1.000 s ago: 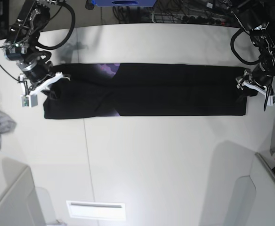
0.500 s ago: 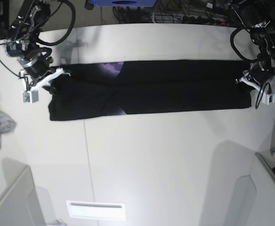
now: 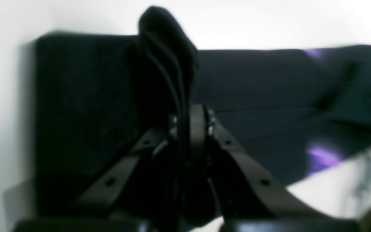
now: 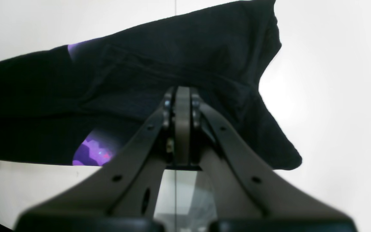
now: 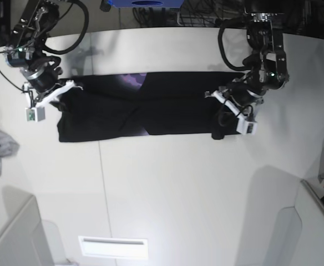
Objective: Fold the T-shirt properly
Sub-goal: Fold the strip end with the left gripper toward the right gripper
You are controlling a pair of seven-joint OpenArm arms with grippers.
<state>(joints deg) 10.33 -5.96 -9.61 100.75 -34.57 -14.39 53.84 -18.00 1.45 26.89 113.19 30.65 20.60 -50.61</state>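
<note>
Your tabletop (image 5: 167, 183) carries the T-shirt (image 5: 151, 105) as a long black band across its far half, with purple print showing near the middle. That band is your main risk: its bulk lies flat, so if the carried end travels too low, I'd expect it to drag and ruck the layers beneath. The folded-over end near the left pincer (image 5: 228, 108) could also land skewed if the two arms lose alignment. Your left pincer is pinching a bunched ridge of stacked layers (image 3: 169, 54); a thick pinch like that may shed its inner plies. Your right pincer (image 5: 55, 95) is pressed together above the opposite end, holding nothing.
</note>
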